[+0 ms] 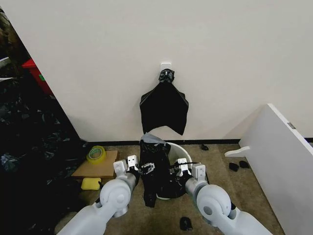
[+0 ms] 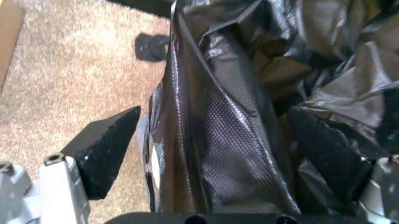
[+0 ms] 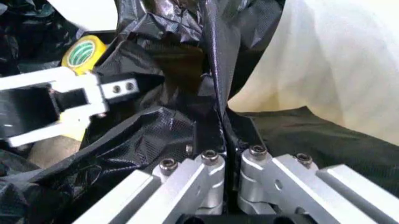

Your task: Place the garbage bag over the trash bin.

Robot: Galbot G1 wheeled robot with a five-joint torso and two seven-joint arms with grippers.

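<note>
The cream-white trash bin [image 1: 182, 149] stands on the carpet by the wall, between my two arms. The black garbage bag [image 1: 153, 169] hangs crumpled over its near-left rim and down its front. My right gripper [image 1: 177, 169] is shut on a fold of the bag [image 3: 181, 60], its fingers [image 3: 212, 140] pinching the film beside the bin's cream wall [image 3: 337, 70]. My left gripper [image 1: 142, 169] is open; its black pads [image 2: 106, 149] stand wide apart with the bag's film [image 2: 218, 130] running between them, not pinched.
A flat black bundle [image 1: 164, 105] hangs on a white wall hook above the bin. At left lie cardboard [image 1: 98, 167] with a yellow tape roll [image 1: 96, 154], a yellow sponge [image 1: 90, 183] and a black plastic heap [image 1: 29, 147]. A white board [image 1: 279, 156] leans at right.
</note>
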